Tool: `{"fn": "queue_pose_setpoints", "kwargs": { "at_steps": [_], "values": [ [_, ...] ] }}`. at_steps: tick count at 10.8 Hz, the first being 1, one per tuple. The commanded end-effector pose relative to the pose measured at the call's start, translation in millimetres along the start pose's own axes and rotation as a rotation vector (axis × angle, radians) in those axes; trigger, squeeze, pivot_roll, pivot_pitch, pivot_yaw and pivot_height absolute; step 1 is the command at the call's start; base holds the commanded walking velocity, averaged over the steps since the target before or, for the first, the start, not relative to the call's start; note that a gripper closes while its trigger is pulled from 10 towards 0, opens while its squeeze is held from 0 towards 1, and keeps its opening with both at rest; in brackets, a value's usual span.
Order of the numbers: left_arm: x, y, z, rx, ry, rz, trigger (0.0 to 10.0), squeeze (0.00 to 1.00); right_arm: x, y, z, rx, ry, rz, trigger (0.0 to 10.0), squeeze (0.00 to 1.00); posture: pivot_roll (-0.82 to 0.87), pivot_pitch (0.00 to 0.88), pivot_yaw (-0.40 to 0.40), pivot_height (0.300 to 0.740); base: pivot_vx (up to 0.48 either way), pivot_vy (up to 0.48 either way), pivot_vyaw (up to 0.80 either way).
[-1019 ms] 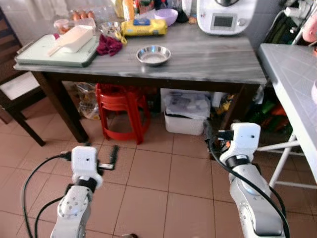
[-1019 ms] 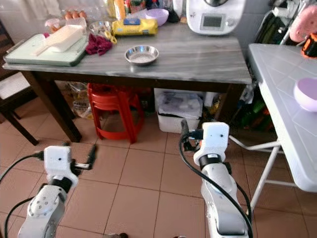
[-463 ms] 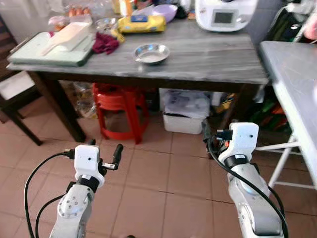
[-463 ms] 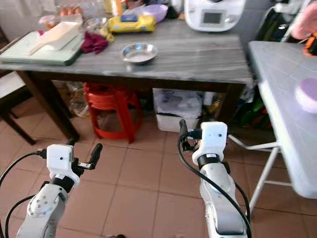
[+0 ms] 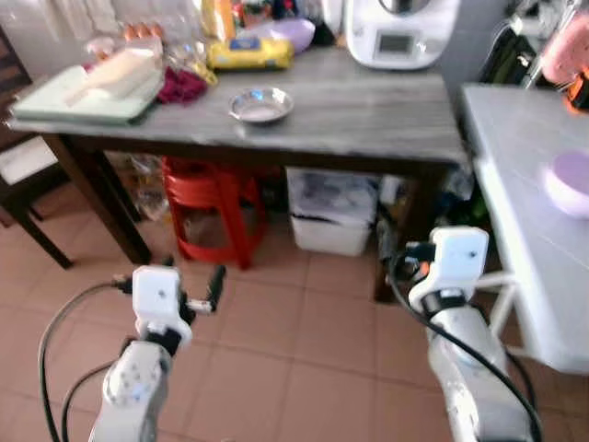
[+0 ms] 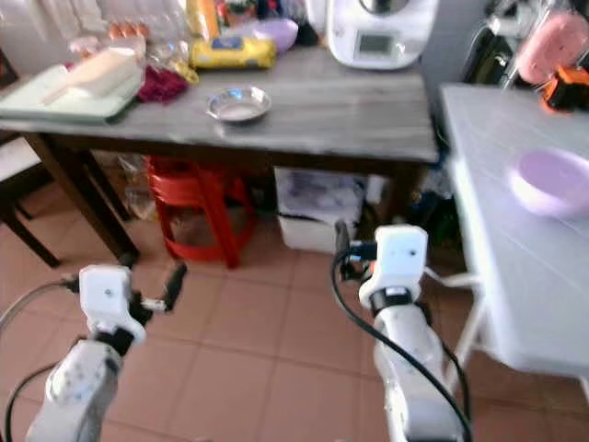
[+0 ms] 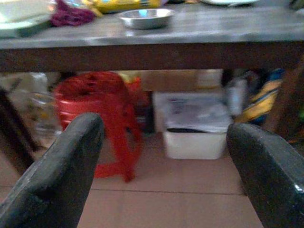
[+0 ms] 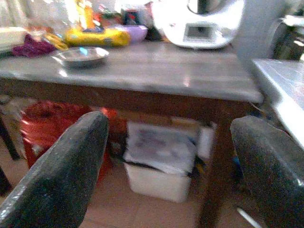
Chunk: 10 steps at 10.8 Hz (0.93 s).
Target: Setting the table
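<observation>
Camera view has swung right, bringing the lavender bowl (image 6: 554, 181) on the white worktop (image 6: 515, 267) into frame at right, steel bowl (image 5: 260, 104) remaining upper centre on the grey worktop (image 5: 368, 110); left hand (image 7: 161, 156) and right hand (image 8: 166, 156) both released, nothing yet collected.

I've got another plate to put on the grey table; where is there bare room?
Bare top lies between the steel bowl and the table's right end, in front of the white appliance. The left and back are crowded: tray, red cloth, yellow pack.
</observation>
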<state>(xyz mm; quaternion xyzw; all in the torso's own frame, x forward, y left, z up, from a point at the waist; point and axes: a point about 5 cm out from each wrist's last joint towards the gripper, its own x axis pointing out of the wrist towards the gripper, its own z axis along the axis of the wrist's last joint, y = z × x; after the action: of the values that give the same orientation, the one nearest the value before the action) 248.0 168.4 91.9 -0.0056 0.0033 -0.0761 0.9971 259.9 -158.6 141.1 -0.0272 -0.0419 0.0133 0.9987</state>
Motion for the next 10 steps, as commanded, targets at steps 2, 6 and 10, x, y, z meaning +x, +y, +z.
{"fn": "queue_pose_setpoints", "kwargs": {
  "at_steps": [2, 6, 10],
  "values": [
    [-0.4, -2.1, 3.3, 0.004, -0.010, 0.001, 10.0, 0.00, -7.5, -8.0, 6.1, -0.060, -0.038, -0.036, 10.0, 0.00, -0.03, 0.101, 0.044, 0.740, 0.000, -0.360, 0.00],
    [5.9, -4.0, 7.7, -0.004, -0.025, 0.021, 10.0, 0.00, -10.9, -16.7, 11.0, -0.072, -0.060, -0.111, 10.0, 0.00, -0.04, 0.095, 0.049, 0.740, 0.000, -0.337, 0.00],
    [11.1, -6.1, 8.1, -0.012, -0.031, 0.028, 10.0, 0.00, -9.6, -21.3, 8.6, -0.065, -0.053, -0.149, 10.0, 0.00, -0.04, 0.089, 0.047, 0.740, 0.000, -0.312, -0.10]
  ]
}}
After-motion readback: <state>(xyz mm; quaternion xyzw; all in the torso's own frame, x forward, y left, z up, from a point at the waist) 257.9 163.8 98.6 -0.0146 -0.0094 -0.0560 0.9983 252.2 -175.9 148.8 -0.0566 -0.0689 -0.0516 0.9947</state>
